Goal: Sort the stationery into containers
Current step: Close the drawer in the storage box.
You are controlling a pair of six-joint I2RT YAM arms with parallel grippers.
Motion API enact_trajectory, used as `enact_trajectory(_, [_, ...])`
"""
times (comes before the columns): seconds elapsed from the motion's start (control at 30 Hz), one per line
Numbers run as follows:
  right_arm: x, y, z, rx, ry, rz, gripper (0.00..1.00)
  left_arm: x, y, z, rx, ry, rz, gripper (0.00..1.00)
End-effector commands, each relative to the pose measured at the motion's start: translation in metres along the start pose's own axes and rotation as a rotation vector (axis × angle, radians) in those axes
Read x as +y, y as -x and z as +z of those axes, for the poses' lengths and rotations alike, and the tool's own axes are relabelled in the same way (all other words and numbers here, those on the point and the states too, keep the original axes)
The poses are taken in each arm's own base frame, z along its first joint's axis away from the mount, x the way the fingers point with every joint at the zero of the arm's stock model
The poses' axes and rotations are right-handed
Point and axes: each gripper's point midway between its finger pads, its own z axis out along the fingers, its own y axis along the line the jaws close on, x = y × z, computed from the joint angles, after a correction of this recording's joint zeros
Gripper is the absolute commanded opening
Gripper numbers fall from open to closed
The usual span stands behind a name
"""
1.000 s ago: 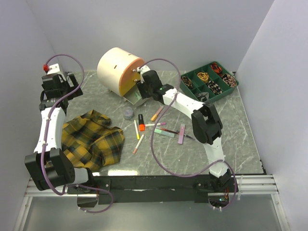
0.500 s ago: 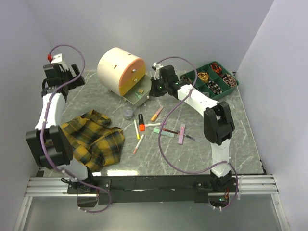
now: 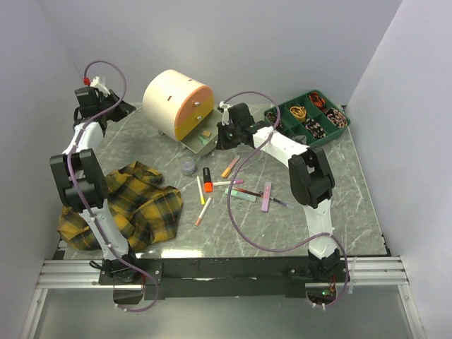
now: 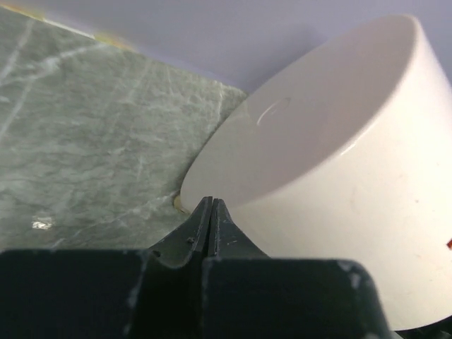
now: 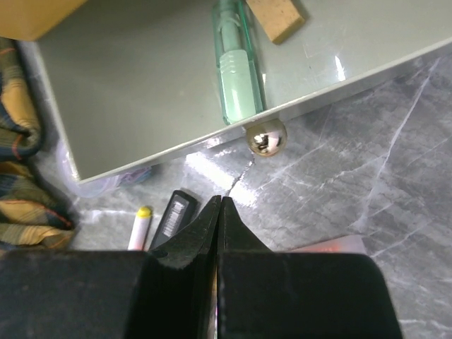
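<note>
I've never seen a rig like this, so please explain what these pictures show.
These are two white robot arms bolted at the near edge of a grey marbled table. The wide picture looks down from above; the other two come from wrist cameras. The left gripper, shut and empty, faces the cream drum-shaped mini chest. The right gripper, shut and empty, hangs by the chest's open drawer, which holds a pale green marker and a tan block. Loose pens and markers, a yellow-black plaid cloth and a green divided tray lie on the table.

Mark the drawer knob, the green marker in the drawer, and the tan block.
drawer knob point(image 5: 266, 138), right wrist view, shiny rounded face.
green marker point(image 5: 236, 70), right wrist view, mid-barrel.
tan block point(image 5: 277, 15), right wrist view, top face.
</note>
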Motion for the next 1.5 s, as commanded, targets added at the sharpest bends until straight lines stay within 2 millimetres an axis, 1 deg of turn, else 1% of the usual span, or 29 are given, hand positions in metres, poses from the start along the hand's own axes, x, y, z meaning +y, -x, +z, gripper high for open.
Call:
enact_trajectory(0.0, [0.002,0.026,0.0,-0.064,-0.002,-0.002,0.0,-0.025,0.022,0.008,-0.045,-0.133,0.0,0.01])
enact_trajectory(0.07, [0.0,0.027,0.004,-0.072,-0.01,0.0,0.0,-0.022,0.018,0.013,-0.038,-0.145,-0.021,0.01])
enact_trajectory(0.13, [-0.003,0.031,0.005,-0.089,-0.027,0.004,0.0,-0.028,0.019,0.015,-0.038,-0.174,-0.015,0.01])
enact_trajectory(0.17, [-0.004,0.034,0.005,-0.097,-0.029,0.008,0.0,-0.027,0.015,0.018,-0.027,-0.179,-0.016,0.01])
enact_trajectory(0.23, [-0.003,0.036,0.008,-0.102,-0.032,0.008,0.0,-0.032,0.014,0.02,-0.019,-0.201,-0.004,0.01])
enact_trajectory(0.4, [0.0,0.049,0.012,-0.13,-0.027,0.017,0.0,-0.035,0.005,0.028,0.006,-0.23,-0.012,0.01])
enact_trajectory(0.43, [-0.001,0.048,0.016,-0.128,-0.027,0.012,0.0,-0.035,0.004,0.029,0.008,-0.234,-0.009,0.01])
enact_trajectory(0.47, [0.0,0.055,0.016,-0.144,-0.026,0.011,0.0,-0.035,0.003,0.03,0.013,-0.236,-0.009,0.01])
enact_trajectory(0.53, [-0.003,0.055,0.023,-0.14,-0.033,0.015,0.0,-0.036,0.001,0.031,0.019,-0.247,-0.002,0.01])
enact_trajectory(0.57, [-0.002,0.062,0.023,-0.154,-0.029,0.01,0.0,-0.036,-0.001,0.032,0.024,-0.25,-0.003,0.01])
enact_trajectory(0.63, [-0.004,0.064,0.03,-0.156,-0.035,0.023,0.0,-0.037,-0.004,0.034,0.033,-0.259,-0.004,0.01])
enact_trajectory(0.67, [-0.001,0.071,0.029,-0.174,-0.029,0.017,0.0,-0.039,-0.005,0.034,0.037,-0.267,-0.002,0.01])
enact_trajectory(0.73, [-0.003,0.075,0.034,-0.186,-0.029,0.03,0.0,-0.039,-0.008,0.036,0.043,-0.27,0.0,0.01])
enact_trajectory(0.77, [-0.001,0.084,0.033,-0.208,-0.03,0.032,0.0,-0.041,-0.01,0.037,0.05,-0.279,0.001,0.01])
enact_trajectory(0.8, [-0.001,0.086,0.035,-0.213,-0.028,0.038,0.0,-0.041,-0.011,0.037,0.054,-0.28,0.002,0.01])
enact_trajectory(0.87, [0.003,0.099,0.034,-0.251,-0.012,0.043,0.0,-0.044,-0.014,0.038,0.06,-0.286,0.009,0.01])
enact_trajectory(0.9, [0.001,0.098,0.039,-0.251,-0.013,0.055,0.0,-0.044,-0.015,0.037,0.063,-0.286,0.007,0.01])
enact_trajectory(0.93, [0.003,0.102,0.039,-0.261,-0.007,0.065,0.01,-0.043,-0.015,0.037,0.064,-0.286,0.011,0.01])
enact_trajectory(0.97, [0.006,0.11,0.037,-0.281,0.005,0.066,0.02,-0.045,-0.018,0.038,0.069,-0.289,0.012,0.01])
enact_trajectory(1.0, [0.007,0.109,0.042,-0.279,0.012,0.072,0.03,-0.044,-0.019,0.038,0.074,-0.287,0.01,0.01])
enact_trajectory(1.03, [0.007,0.112,0.043,-0.288,0.017,0.092,0.06,-0.045,-0.019,0.038,0.073,-0.287,0.015,0.01])
enact_trajectory(1.07, [0.01,0.116,0.042,-0.296,0.025,0.094,0.06,-0.045,-0.02,0.039,0.074,-0.286,0.016,0.01])
enact_trajectory(1.1, [0.009,0.115,0.045,-0.297,0.029,0.101,0.06,-0.044,-0.019,0.039,0.072,-0.282,0.018,0.01])
enact_trajectory(1.23, [0.013,0.118,0.048,-0.308,0.05,0.128,0.07,-0.043,-0.019,0.04,0.073,-0.272,0.034,0.01])
enact_trajectory(1.47, [0.008,0.11,0.053,-0.288,0.033,0.147,0.08,-0.04,-0.018,0.04,0.073,-0.254,0.052,0.01])
